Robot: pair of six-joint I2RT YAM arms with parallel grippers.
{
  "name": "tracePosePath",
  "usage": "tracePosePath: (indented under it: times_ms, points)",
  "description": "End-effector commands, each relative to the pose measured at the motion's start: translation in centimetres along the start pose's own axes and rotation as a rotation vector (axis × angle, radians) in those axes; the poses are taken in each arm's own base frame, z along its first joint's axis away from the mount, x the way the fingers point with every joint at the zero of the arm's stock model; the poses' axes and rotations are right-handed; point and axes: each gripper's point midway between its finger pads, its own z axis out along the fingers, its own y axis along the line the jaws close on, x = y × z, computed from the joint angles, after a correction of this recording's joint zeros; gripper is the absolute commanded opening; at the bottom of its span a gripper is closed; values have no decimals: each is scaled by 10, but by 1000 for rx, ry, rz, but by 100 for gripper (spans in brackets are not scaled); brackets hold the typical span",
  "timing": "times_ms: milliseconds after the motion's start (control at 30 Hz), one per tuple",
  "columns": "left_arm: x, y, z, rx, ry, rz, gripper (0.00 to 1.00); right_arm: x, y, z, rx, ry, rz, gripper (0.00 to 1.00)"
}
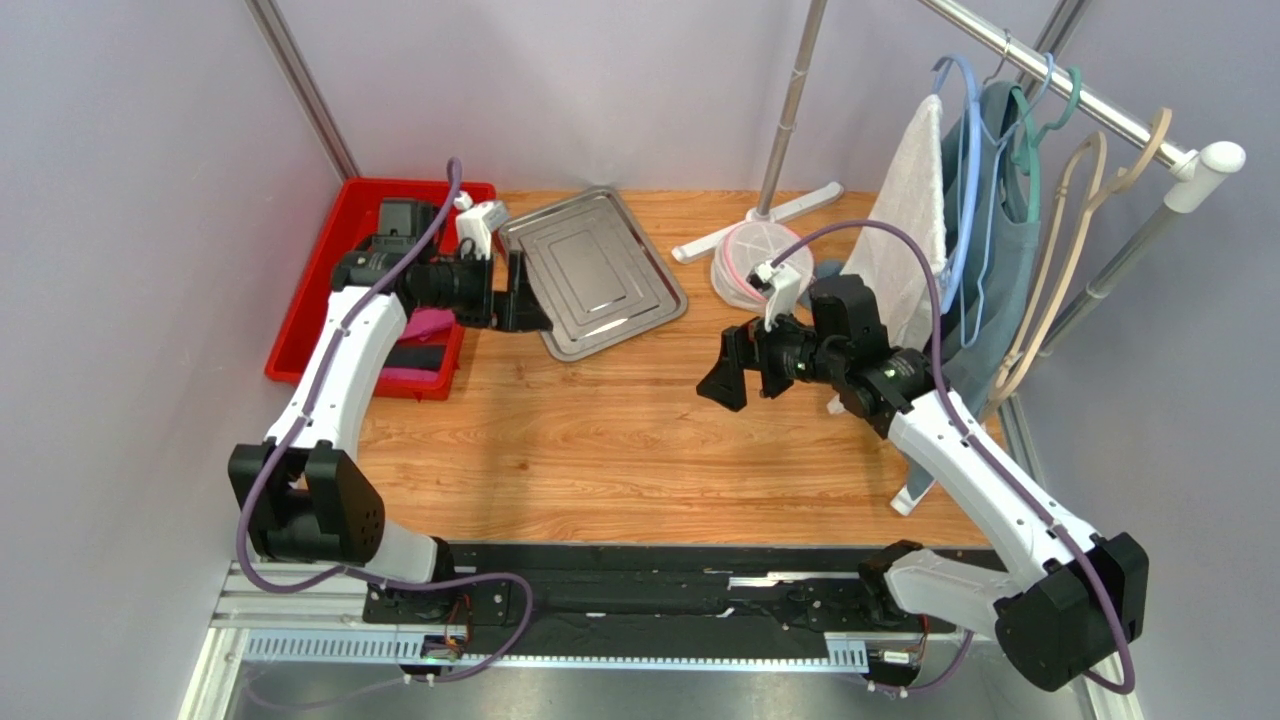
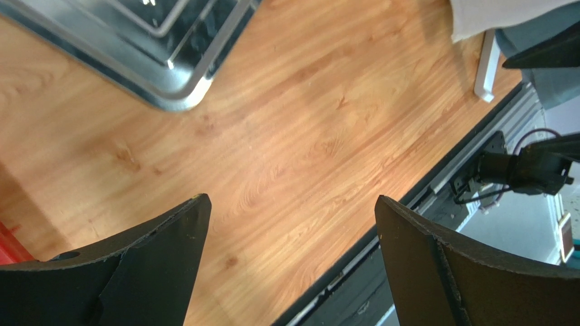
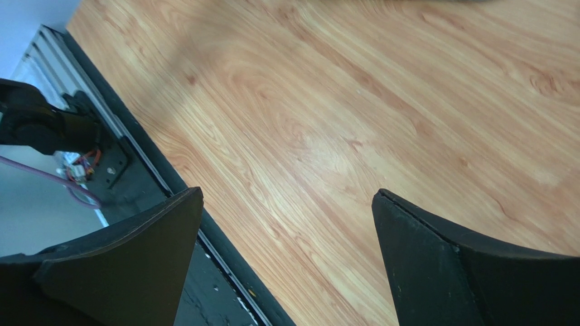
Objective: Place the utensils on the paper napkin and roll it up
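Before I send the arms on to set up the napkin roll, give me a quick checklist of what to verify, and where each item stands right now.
1. Is the left gripper open and empty: ok.
2. Is the right gripper open and empty: ok.
3. Is the paper napkin located: ok, a pink sheet shows in the red bin, partly under the left arm.
4. Is the paper napkin laid flat on the table: not ok.
5. Are the utensils located: cannot tell, none shows in any view.
6. Is the steel tray apart from the left gripper's fingers: ok in the left wrist view.
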Motion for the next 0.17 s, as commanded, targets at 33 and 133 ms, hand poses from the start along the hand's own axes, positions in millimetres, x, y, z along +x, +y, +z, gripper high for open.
tracePosePath:
  times_ms: [33, 133]
  points:
    - [16, -8, -14, -9, -11, 42, 99, 10, -17, -6, 86, 16, -76, 100]
    - [12, -2, -19, -72, -22, 58, 99, 12, -25, -2, 121, 50, -70, 100]
